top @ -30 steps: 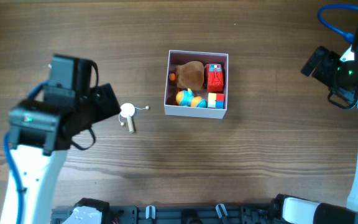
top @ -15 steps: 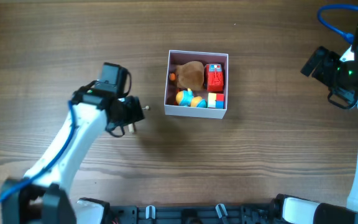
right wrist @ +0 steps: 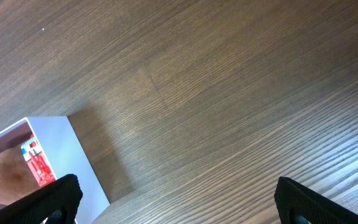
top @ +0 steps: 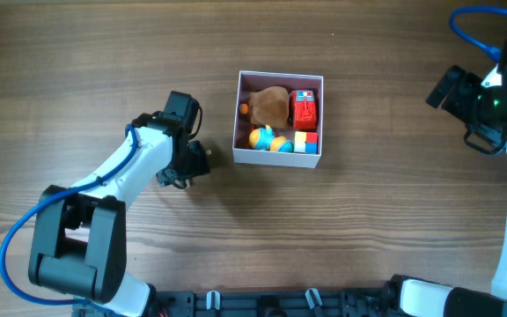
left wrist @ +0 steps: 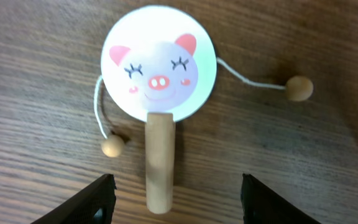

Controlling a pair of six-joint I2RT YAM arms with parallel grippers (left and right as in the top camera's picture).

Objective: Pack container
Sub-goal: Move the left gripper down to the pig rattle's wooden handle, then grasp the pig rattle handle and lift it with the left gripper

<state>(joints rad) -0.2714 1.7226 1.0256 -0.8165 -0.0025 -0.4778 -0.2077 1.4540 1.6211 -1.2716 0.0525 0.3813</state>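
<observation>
The container [top: 275, 158] is a square white-walled box at the table's middle, holding a brown plush [top: 269, 106], a red toy [top: 304, 110], a blue-yellow toy [top: 267, 138] and a coloured block [top: 304, 141]. A pig-face rattle drum [left wrist: 158, 71] with a wooden handle and two beads on strings lies on the table. My left gripper [left wrist: 173, 199] is open, its fingers on either side of the handle's end, apart from it. In the overhead view the left gripper [top: 186, 163] hides the drum. My right gripper [right wrist: 179, 199] is open and empty, far right of the container [right wrist: 73, 155].
The table is dark wood. The right arm [top: 487, 101] hangs at the far right edge. The left arm [top: 121, 180] stretches from the front left toward the container's left side.
My left arm has swung right and lowered over the rattle drum, which now is covered in the overhead view. The right arm and the container have not moved.
</observation>
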